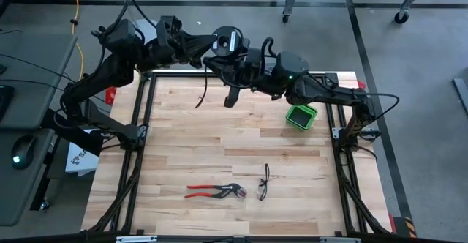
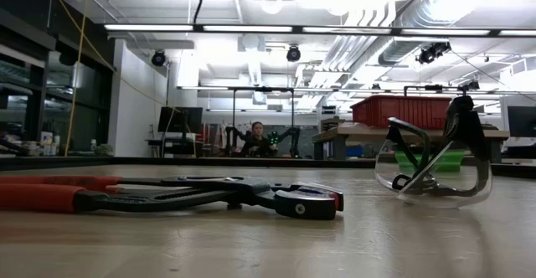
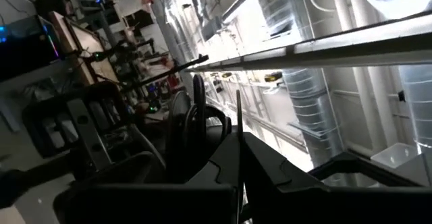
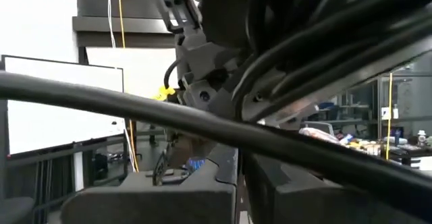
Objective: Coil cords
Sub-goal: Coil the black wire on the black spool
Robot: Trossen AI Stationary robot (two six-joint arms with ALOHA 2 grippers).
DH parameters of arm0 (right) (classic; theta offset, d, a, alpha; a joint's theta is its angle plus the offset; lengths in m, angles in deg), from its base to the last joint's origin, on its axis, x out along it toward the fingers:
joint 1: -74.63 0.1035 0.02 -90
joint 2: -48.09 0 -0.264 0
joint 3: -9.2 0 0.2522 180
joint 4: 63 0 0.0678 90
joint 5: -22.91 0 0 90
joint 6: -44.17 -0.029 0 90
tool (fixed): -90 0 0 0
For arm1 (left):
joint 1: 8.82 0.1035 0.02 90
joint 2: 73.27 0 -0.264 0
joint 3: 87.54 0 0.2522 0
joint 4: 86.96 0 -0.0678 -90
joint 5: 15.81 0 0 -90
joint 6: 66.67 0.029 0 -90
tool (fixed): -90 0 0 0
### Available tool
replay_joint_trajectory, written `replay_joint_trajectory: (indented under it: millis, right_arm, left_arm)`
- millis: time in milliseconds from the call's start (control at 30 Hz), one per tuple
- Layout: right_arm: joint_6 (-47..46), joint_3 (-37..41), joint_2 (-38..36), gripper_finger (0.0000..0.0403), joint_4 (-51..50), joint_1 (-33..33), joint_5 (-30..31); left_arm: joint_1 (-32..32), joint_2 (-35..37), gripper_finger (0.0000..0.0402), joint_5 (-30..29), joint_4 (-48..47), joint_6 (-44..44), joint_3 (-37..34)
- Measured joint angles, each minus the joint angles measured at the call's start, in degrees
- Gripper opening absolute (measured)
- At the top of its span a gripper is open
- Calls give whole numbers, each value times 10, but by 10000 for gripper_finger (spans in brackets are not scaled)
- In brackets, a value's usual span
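Observation:
The thin black cord [image 1: 201, 89] is held up over the table's far middle. One end hangs free toward the wood. Both grippers meet there. My left gripper [image 1: 208, 41] is tipped upward and shut, with loops of the cord [image 3: 196, 116] rising in front of its fingers. My right gripper [image 1: 232, 95] is shut, and a stretch of the cord [image 4: 169, 119] runs across just past its fingertips. The low view shows neither gripper, but the cord's free end hangs in at the top. My left gripper pinches the cord between its two shut fingers [image 3: 202, 183]. Curved loops of the cord [image 3: 181, 133] stand up past the fingertips, clear of the table. The fingers point up and away from the table. My right gripper is shut at the cord where it crosses its fingertips [image 4: 233, 140]. The fingers lie across the cord. The exact place of contact is hidden by the cord itself. The cord is clear of the table there.
Red-handled pliers [image 1: 216, 191] and black-framed safety glasses [image 1: 264, 182] lie near the table's front; both fill the low view [image 2: 167, 196] [image 2: 435, 173]. A green box [image 1: 300, 116] sits at the far right by the right arm. A person [image 2: 255, 136] sits far off in the room.

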Motion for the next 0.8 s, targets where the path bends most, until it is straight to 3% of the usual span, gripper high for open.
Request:
replay_joint_trajectory:
  millis: [400,800]
  right_arm:
    - [61,0,17,0,48,-6,78]
    - [127,0,23,0,78,-35,66]
  left_arm:
    - [-16,0,0,2,-9,-42,0]
    - [-44,14,0,14,-72,-75,0]
